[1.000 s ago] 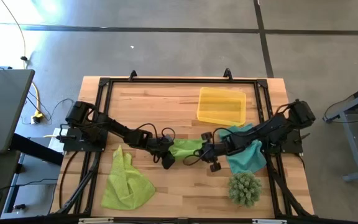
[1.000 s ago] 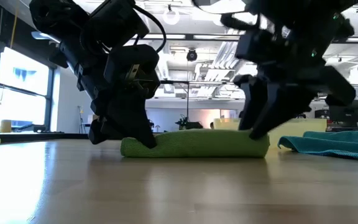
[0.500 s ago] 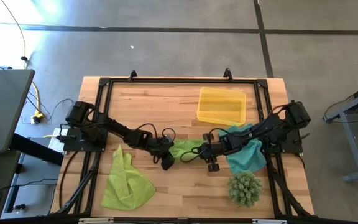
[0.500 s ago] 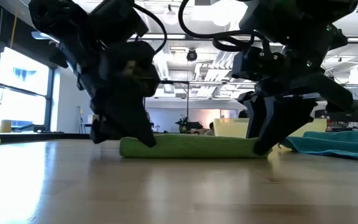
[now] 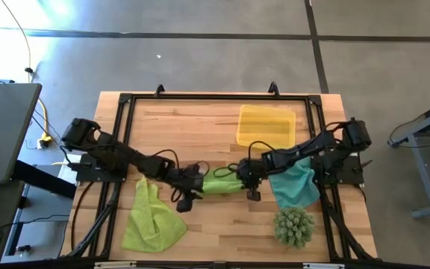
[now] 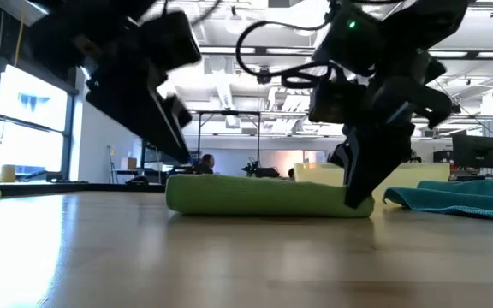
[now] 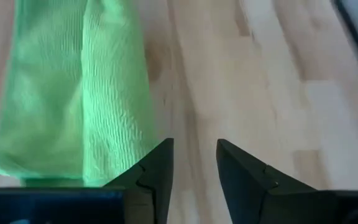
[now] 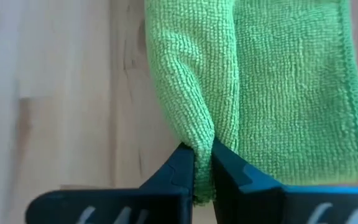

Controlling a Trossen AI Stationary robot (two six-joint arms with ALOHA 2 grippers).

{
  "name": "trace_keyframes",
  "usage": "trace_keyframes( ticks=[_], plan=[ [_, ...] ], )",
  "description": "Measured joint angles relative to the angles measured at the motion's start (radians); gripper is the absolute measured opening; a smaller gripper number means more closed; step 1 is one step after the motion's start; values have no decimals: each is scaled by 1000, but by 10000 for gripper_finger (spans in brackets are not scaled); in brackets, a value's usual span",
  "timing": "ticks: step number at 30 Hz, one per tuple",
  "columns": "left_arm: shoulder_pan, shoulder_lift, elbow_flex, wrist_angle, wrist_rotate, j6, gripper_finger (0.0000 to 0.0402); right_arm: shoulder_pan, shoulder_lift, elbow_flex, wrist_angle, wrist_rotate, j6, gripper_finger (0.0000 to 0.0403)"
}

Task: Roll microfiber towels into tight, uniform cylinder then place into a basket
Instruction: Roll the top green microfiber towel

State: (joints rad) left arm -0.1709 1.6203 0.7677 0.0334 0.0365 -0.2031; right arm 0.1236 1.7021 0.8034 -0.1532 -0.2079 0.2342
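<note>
A lime-green towel (image 5: pixel 219 181), partly rolled into a flat bundle, lies on the table at mid-front; it also shows in the low view (image 6: pixel 264 197). My right gripper (image 5: pixel 249 181) is shut on its right end. My left gripper (image 5: pixel 184 196) is open and empty, raised just off the bundle's left end (image 7: pixel 73 93), and it also shows in the low view (image 6: pixel 175 141). A second lime-green towel (image 5: pixel 152 218) lies crumpled at the front left. A teal towel (image 5: pixel 294 181) lies at the right. The yellow tray (image 5: pixel 266 125) stands at the far right. My right gripper pinches a raised fold (image 8: pixel 197 134) of the lime-green towel between its two fingers, at the bundle's right end. The fingers come from above, slanting down from the table's right (image 6: pixel 359 190). The rest of the towel lies flat on the table.
A spiky green ball-shaped plant (image 5: pixel 294 226) stands at the front right, close to the teal towel. A dark metal frame (image 5: pixel 215 97) runs round the table's edges. Bare wood shows at the far left and the front middle.
My left gripper has come off the towel's left end, risen and drawn back toward the table's left and near edges. My right gripper has stayed on the towel's right end and shifted a little toward the table's left. The bundle has stayed on the table.
</note>
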Motion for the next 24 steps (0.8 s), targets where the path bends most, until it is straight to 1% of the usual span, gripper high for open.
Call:
trace_keyframes(
  ticks=[2,5,8,10,20,22,24],
  plan=[
    [-36,-3,-1,7,-88,99,111,-27,1,-1,3,-63,18,15],
    [-83,11,0,31,-229,219,112,-60,2,-2,3,-129,53,16],
    [-112,47,0,32,-364,268,116,-84,3,-2,4,-167,79,16],
    [-116,71,0,49,-420,263,121,-94,3,-2,4,-171,80,16],
    [-81,164,1,95,-463,232,157,-122,3,-2,3,-170,82,16],
    [-67,175,1,92,-465,198,158,-124,2,-2,4,-168,81,16],
    [-46,184,2,98,-451,118,154,-124,2,-2,5,-165,72,19]
  ],
)
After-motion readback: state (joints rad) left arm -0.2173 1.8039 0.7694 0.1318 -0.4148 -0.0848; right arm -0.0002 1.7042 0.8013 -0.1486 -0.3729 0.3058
